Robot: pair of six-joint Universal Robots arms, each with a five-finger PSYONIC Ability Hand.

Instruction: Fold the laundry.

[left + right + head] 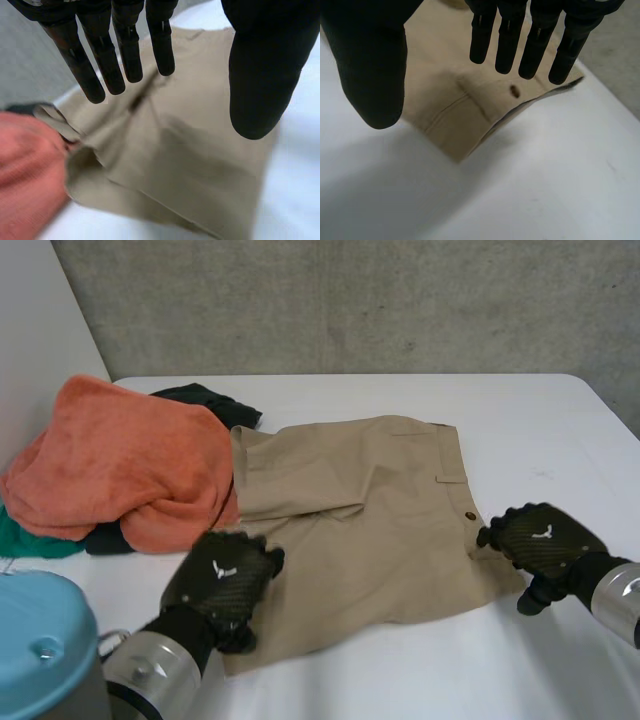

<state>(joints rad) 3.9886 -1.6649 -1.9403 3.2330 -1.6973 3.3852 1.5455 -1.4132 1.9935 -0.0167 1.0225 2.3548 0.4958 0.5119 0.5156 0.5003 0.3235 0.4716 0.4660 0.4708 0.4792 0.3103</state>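
Khaki shorts (370, 530) lie spread flat on the white table (540, 430). My left hand (222, 580) hovers over their near left corner, open, with straight fingers (100, 55) and thumb (260, 75) spread above the cloth (185, 160) and holding nothing. At the right edge of the shorts, by the waistband, my right hand (540, 538) is open too. Its fingers (520, 35) hang straight over the waistband corner (465, 120) and a dark button (513, 91), apart from the cloth.
An orange towel (120, 465) is piled at the left, overlapping the shorts' left edge, with a dark garment (205, 400) behind it and green cloth (30, 540) under it. The blue cap at the near left corner is part of my left arm.
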